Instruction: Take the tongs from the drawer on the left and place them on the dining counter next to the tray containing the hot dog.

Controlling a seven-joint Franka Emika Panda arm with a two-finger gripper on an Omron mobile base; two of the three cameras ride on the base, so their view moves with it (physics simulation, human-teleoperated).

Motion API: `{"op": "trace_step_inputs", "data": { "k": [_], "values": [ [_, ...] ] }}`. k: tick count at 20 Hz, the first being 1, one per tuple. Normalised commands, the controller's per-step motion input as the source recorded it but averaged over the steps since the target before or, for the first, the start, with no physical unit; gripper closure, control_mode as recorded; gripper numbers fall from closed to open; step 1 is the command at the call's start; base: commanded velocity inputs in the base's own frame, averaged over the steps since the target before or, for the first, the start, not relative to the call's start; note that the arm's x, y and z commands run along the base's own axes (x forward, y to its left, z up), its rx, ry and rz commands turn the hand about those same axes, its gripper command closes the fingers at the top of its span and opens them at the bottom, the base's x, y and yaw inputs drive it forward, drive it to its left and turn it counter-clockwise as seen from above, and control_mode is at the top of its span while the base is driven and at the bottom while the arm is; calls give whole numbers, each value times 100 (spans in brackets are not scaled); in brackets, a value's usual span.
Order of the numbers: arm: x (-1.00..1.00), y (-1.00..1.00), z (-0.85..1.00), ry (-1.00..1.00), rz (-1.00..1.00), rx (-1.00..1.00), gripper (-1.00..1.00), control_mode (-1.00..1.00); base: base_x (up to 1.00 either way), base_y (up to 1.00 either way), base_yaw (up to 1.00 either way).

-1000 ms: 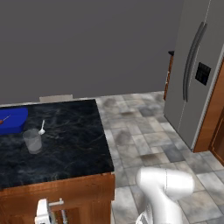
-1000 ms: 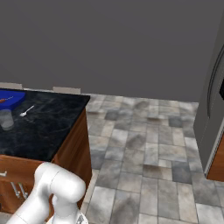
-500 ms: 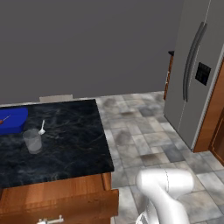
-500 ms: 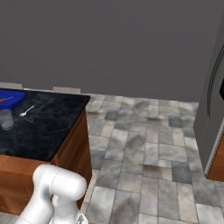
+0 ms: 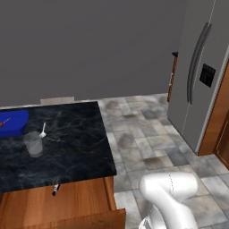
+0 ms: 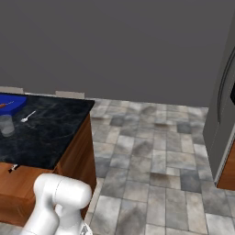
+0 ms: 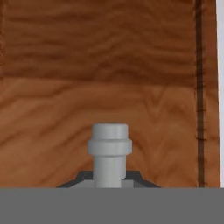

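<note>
The white arm point(image 5: 170, 201) rises at 5 o'clock in the left base view and bends down out of the picture; in the right base view it point(image 6: 57, 202) stands at 7 o'clock. In the hand view the gripper point(image 7: 109, 177) faces the drawer point(image 5: 62, 205) front squarely, with the silver handle point(image 7: 109, 151) seen from the side at 6 o'clock, right at the dark fingertips; whether they clasp it cannot be told. The drawer stands pulled out under the dining counter point(image 5: 76, 152). A tip of the tongs point(image 5: 55, 188) pokes out from under the counter's edge. On the counter, at 9 o'clock, sit the tray point(image 5: 15, 121) with the hot dog point(image 5: 3, 122), a spoon point(image 5: 43, 130) and a glass point(image 5: 33, 143).
</note>
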Motion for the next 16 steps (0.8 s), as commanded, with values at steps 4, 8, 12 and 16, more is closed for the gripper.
{"op": "trace_step_inputs", "data": {
  "k": [4, 8, 12, 16],
  "values": [
    [-57, 0, 0, 0, 0, 0, 100, -100, 0, 0, 0],
    [-57, 0, 0, 0, 0, 0, 100, -100, 0, 0, 0],
    [-58, 0, 0, 0, 0, 1, 100, -100, 0, 0, 0],
    [-52, 0, 0, 0, -2, 2, 100, -100, 0, 0, 0]
  ]
}}
